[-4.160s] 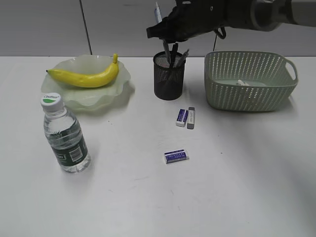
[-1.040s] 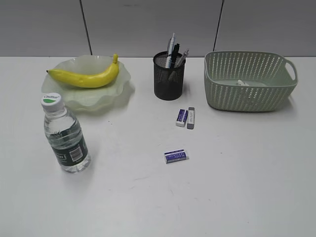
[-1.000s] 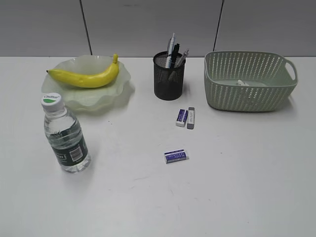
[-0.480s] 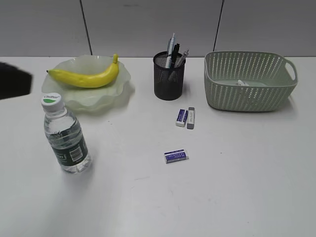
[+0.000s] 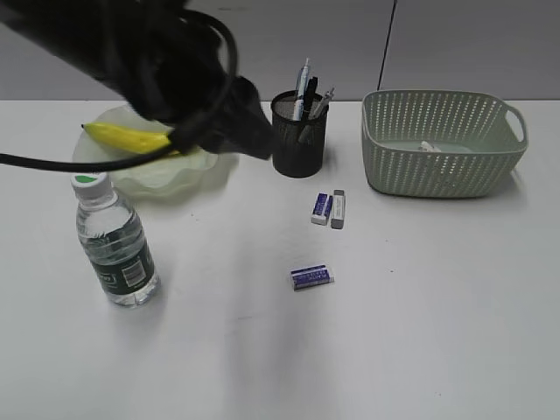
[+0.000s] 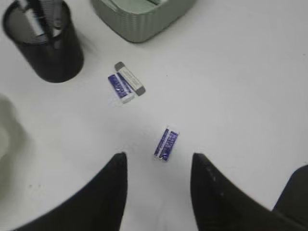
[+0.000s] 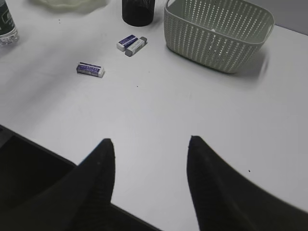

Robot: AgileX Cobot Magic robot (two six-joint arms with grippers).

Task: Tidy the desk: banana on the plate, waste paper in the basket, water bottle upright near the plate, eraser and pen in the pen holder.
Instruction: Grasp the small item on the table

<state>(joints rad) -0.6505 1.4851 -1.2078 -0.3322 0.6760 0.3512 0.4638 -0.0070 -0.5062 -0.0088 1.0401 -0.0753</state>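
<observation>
The banana point(image 5: 118, 136) lies on the pale green plate point(image 5: 140, 179), partly hidden by my left arm. The water bottle point(image 5: 114, 245) stands upright in front of the plate. The pen holder point(image 5: 300, 144) holds several pens. The waste paper point(image 5: 427, 147) lies in the basket point(image 5: 442, 149). One blue-sleeved eraser point(image 5: 312, 277) lies alone; two more erasers point(image 5: 329, 208) lie near the holder. My left gripper point(image 6: 159, 158) is open and empty, above the lone eraser point(image 6: 166, 143). My right gripper point(image 7: 150, 140) is open and empty over the desk's front part.
The desk point(image 5: 420, 306) is white. In the right wrist view the basket point(image 7: 219, 29), the pen holder point(image 7: 138, 12), the bottle point(image 7: 6, 24) and the erasers point(image 7: 90, 69) lie far ahead; the desk edge runs dark at lower left.
My left arm has swept in from the left, across the plate toward the middle. The right arm, over the pen holder 4.2 s ago, has left the exterior view.
</observation>
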